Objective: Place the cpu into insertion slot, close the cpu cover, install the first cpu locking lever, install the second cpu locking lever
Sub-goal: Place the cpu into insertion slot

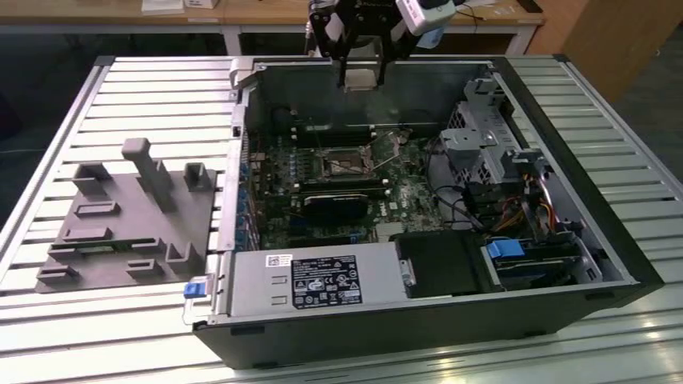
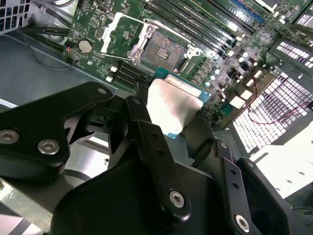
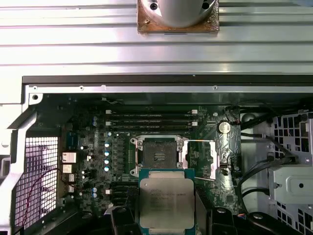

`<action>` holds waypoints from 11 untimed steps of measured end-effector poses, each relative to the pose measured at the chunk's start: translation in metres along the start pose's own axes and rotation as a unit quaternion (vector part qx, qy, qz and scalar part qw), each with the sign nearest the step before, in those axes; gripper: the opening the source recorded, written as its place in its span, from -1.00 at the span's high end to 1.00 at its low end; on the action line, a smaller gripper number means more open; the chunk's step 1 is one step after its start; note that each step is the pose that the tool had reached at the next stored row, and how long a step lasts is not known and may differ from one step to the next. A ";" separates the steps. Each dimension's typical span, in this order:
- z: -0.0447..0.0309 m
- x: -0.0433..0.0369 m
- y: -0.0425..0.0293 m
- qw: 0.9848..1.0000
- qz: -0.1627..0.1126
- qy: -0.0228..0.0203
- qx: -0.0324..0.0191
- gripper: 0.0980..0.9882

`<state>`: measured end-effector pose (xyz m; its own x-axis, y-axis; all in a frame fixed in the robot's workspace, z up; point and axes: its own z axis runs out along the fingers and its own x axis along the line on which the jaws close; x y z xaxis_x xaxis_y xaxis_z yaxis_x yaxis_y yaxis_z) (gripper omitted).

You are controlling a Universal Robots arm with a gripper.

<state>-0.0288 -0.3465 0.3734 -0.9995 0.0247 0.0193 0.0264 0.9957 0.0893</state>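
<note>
The hand (image 1: 360,76) is clamped on the cpu (image 3: 166,203), one black finger (image 2: 142,117) against each of two opposite edges. The chip's dull silver top faces the wrist cameras. It hangs in the air over the far inner wall of the open computer case (image 1: 597,264), which lies on the slatted metal table (image 1: 128,88) and reaches towards its near edge. A grey holder block (image 1: 128,216) sits on the table beside the case, towards the exterior view's left.

The insertion slot (image 3: 157,157) lies bare on the green board (image 3: 88,196), its brownish centre uncovered. The cpu cover (image 3: 227,152) is swung open and lies just beside it. In the first wrist view the chip is offset from the slot, not over it, and well above the board.

The main risk, as I judge it, is alignment. If the chip reaches the slot slightly turned or shifted, a corner could ride on the dark rim and scrape the fine contacts. A grip on two edges only could also let the chip tilt or slip if it brushes the case wall or the raised cover. The memory slots (image 3: 146,116) and the cables (image 3: 264,161) lie close by, so the fingers have little room around the socket.
</note>
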 end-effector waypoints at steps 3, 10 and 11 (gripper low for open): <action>0.0014 0.0000 -0.0001 1.000 0.000 0.000 0.000 0.01; 0.0106 -0.0002 -0.0010 1.000 0.000 -0.001 0.000 0.01; 0.0120 -0.0002 -0.0011 1.000 0.000 -0.001 0.000 0.01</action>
<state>-0.0289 -0.3465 0.3614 -0.9995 0.0248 0.0172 0.0262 0.9957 0.0894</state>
